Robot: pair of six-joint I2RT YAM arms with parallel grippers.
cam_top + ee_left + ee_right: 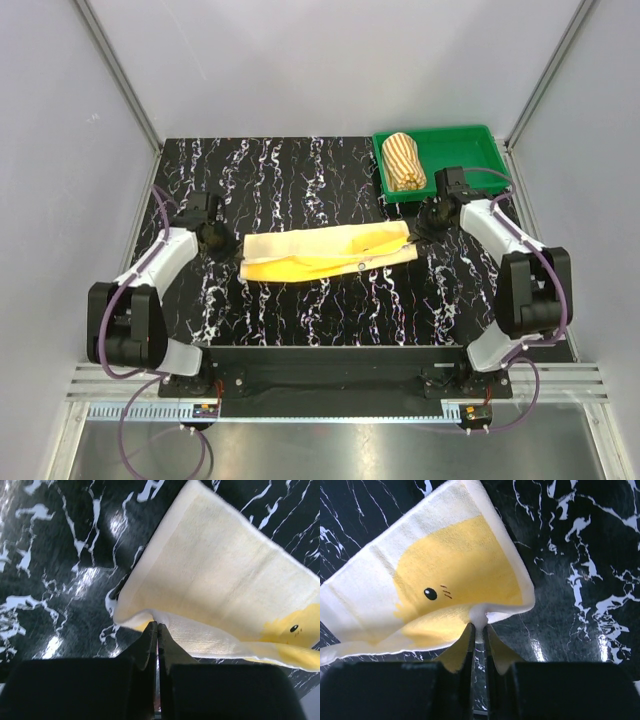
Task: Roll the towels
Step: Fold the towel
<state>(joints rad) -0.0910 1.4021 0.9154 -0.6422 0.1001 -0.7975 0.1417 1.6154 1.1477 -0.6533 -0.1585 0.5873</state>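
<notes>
One yellow towel point(325, 252), one striped towel point(405, 160), one tray point(470, 150).

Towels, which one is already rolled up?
The striped towel, sitting rolled in the green tray; the yellow towel is stretched out between the grippers.

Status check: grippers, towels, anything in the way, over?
Left gripper, right gripper: jaws pinched on opposite ends of yellow towel. Towel unrolled. Striped towel rolled in green tray. Nothing blocking.
</notes>
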